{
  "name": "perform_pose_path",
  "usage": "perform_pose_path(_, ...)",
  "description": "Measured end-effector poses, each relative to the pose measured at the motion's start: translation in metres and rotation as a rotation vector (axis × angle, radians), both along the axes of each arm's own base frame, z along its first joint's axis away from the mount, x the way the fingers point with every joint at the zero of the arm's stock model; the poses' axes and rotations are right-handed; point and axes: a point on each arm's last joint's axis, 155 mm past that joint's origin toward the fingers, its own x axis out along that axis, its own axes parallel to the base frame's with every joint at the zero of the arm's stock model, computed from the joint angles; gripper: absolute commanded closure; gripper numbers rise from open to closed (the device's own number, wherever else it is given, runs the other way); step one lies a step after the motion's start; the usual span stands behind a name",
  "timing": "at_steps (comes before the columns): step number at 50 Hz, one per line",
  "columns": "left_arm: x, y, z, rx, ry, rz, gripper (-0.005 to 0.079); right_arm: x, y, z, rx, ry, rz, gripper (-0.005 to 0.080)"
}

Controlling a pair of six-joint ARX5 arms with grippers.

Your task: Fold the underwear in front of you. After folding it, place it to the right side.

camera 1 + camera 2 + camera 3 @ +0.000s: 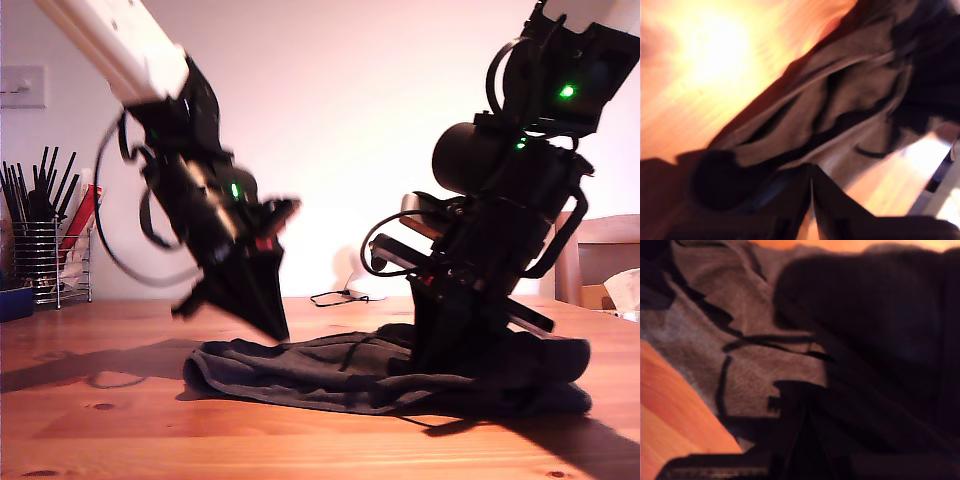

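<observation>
Showing only in the exterior view: wire holder (45,262) beyond underwear (330,368).

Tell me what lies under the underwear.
The underwear lies flat on the bare wooden table; wood shows all around it. Anything between cloth and wood is covered, so I cannot tell. On top, one arm's claw presses into it at the exterior view's right.

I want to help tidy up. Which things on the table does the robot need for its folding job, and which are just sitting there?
For the job:
- the underwear, lying crumpled on the table
- my two grippers, both down at the cloth; which one is first or second is unclear

Just lying about:
- the wire basket of black sticks
- the thin cable behind
- the chair
</observation>
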Motion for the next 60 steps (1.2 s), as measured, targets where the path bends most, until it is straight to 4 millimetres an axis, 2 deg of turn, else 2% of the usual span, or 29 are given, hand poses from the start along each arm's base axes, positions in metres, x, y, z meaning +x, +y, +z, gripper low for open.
perform_pose_path(9,0.014,0.021,0.023,0.056,-0.090,0.034,0.0758,0.006,0.005,-0.001,0.014,-0.010,0.010,0.0765)
perform_pose_path(13,0.014,0.035,0.024,0.099,-0.083,0.058,0.0708,0.009,0.006,-0.001,0.019,-0.019,0.012,0.0765)
perform_pose_path(16,0.015,0.044,0.022,0.123,-0.075,0.070,0.0577,0.010,0.007,-0.001,0.023,-0.025,0.013,0.0765)
perform_pose_path(22,0.023,0.056,0.019,0.151,-0.085,0.097,0.0180,0.010,0.007,-0.001,0.021,-0.032,0.024,0.0765)
perform_pose_path(24,0.023,0.058,0.019,0.158,-0.077,0.111,0.0094,0.010,0.007,-0.001,0.021,-0.033,0.025,0.0765)
perform_pose_path(26,0.022,0.060,0.018,0.170,-0.075,0.115,0.0056,0.010,0.007,-0.001,0.022,-0.035,0.027,0.0765)
perform_pose_path(36,0.023,0.061,0.015,0.212,-0.085,0.130,0.0051,0.011,0.008,0.000,0.023,-0.039,0.028,0.0765)
perform_pose_path(48,0.028,0.071,0.009,0.285,-0.086,0.185,0.0051,0.012,0.008,0.000,0.024,-0.042,0.028,0.0765)
perform_pose_path(60,0.027,0.071,-0.012,0.307,-0.045,0.192,0.0051,0.013,0.009,0.000,0.026,-0.046,0.029,0.0765)
